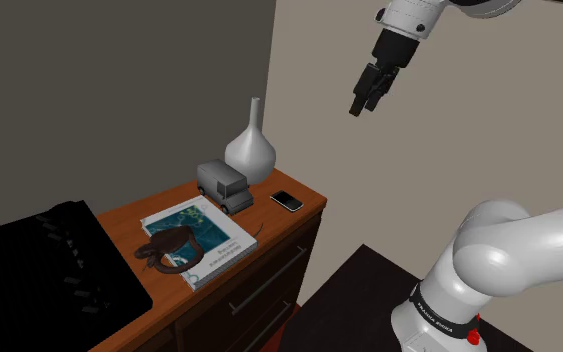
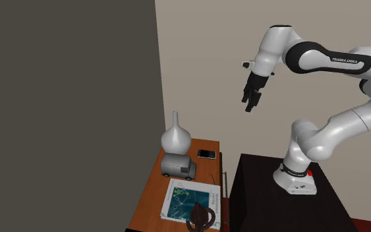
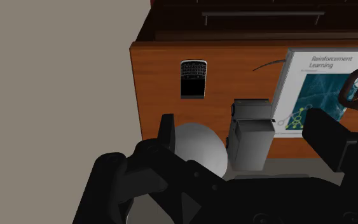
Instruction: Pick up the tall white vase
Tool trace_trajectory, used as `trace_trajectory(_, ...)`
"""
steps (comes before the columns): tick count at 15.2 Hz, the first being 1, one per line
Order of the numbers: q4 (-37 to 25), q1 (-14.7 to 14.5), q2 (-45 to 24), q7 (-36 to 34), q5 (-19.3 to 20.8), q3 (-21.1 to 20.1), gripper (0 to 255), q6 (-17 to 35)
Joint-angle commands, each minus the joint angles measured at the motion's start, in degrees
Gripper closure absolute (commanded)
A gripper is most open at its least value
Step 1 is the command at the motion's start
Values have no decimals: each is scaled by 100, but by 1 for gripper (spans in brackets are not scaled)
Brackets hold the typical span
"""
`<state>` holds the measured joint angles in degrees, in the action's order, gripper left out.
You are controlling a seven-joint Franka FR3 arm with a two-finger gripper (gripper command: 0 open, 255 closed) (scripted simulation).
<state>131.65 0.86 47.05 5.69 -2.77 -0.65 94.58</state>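
The tall pale vase [image 1: 250, 150] has a round belly and a thin neck. It stands upright at the back of a wooden dresser top [image 1: 307, 190], against the wall. It also appears in the second exterior view [image 2: 175, 137]. My black gripper [image 1: 365, 100] hangs high in the air, well above the dresser and off to the shoulder view's right of the vase. It is open and holds nothing. In the wrist view the vase [image 3: 199, 149] lies far below, partly hidden behind one finger [image 3: 166, 130], and the gripper [image 3: 242, 121] looks down on the dresser.
A grey toy truck [image 1: 223, 184] stands right beside the vase. A black phone [image 1: 287, 200] lies near the dresser's corner. A book [image 1: 197, 238] with a brown looped object [image 1: 167, 255] on it lies nearer the front. A black mass [image 1: 39, 270] is at the left.
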Motion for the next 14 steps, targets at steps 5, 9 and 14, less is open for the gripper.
trace_trajectory(5, -598, 17, -1017, -80, 9, -69, 0, 267)
trace_trajectory(9, -1314, 36, -2028, -169, 40, -130, 0, 408)
trace_trajectory(14, -2388, 54, -3295, -291, 109, -196, 0, 407)
